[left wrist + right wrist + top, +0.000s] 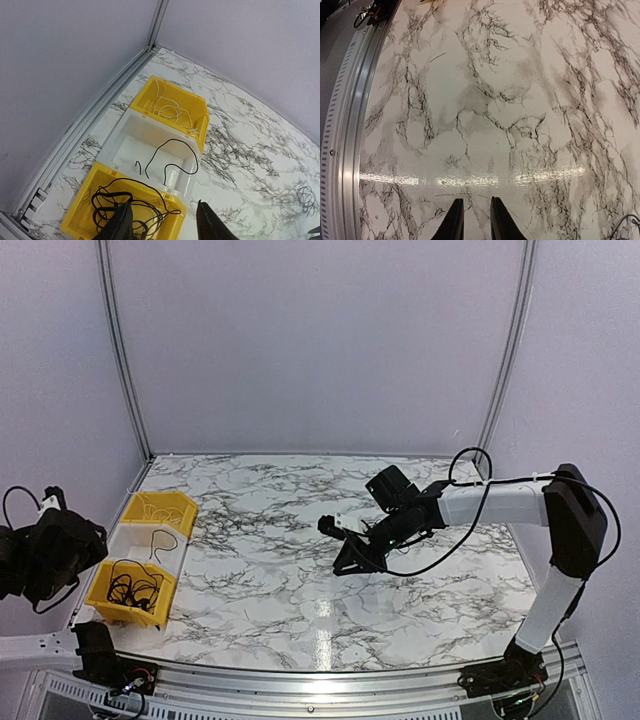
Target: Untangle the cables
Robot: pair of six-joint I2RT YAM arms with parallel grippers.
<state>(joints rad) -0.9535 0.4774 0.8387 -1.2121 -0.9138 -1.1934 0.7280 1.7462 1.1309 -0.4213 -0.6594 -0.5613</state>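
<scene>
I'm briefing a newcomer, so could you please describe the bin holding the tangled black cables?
Three bins stand in a row along the table's left edge. It is the yellow bin at the near end; the far yellow bin holds pale wires and the white bin between holds one loose black cable.

Our left end effector (162,226) shows at the bottom edge with its two dark fingers (120,225) set apart. Between and behind them we see the near yellow bin (82,212), holding a loose bunch of black cables (125,200). Touching it is a white tray (125,132) with a single black wire (172,155) curled inside, then a far yellow bin (200,112) of pale wires (167,107). Well to the right, a small faint tangle of thin wire (305,196) lies on the marble tabletop (250,145).
</scene>
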